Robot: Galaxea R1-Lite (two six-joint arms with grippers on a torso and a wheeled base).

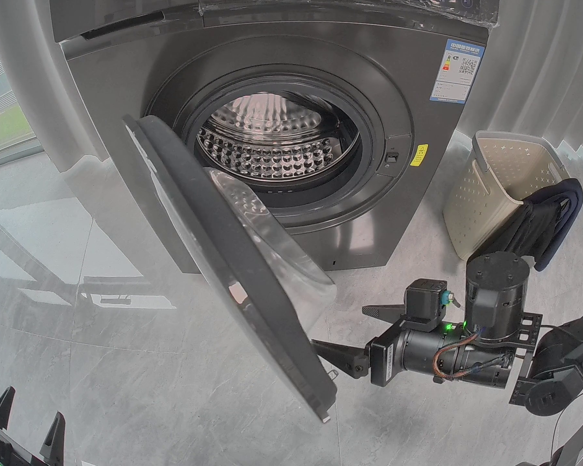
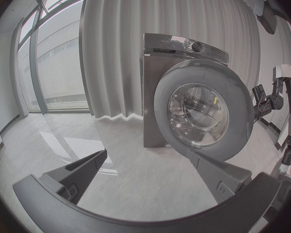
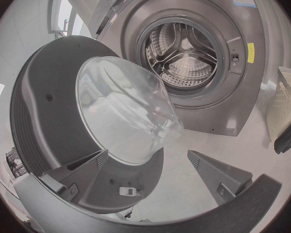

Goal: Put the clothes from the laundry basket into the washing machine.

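Note:
The grey washing machine (image 1: 395, 182) stands with its round door (image 1: 240, 273) swung wide open, and the steel drum (image 1: 272, 144) looks empty. A cream laundry basket (image 1: 499, 182) sits on the floor to the machine's right, with dark clothes (image 1: 544, 224) draped over its rim. My right gripper (image 1: 359, 334) is open, low by the door's free edge, left of the basket; whether it touches the door is unclear. In the right wrist view the right gripper (image 3: 147, 156) faces the door (image 3: 55, 114) and drum (image 3: 184, 59). My left gripper (image 1: 26, 422) is open and holds nothing.
The floor is pale glossy tile (image 1: 142, 357), with a white curtain (image 1: 550, 53) behind the machine. The open door (image 2: 200, 114) juts out across the space in front of the machine (image 2: 152, 91). A large window (image 2: 55, 65) stands off to the left side.

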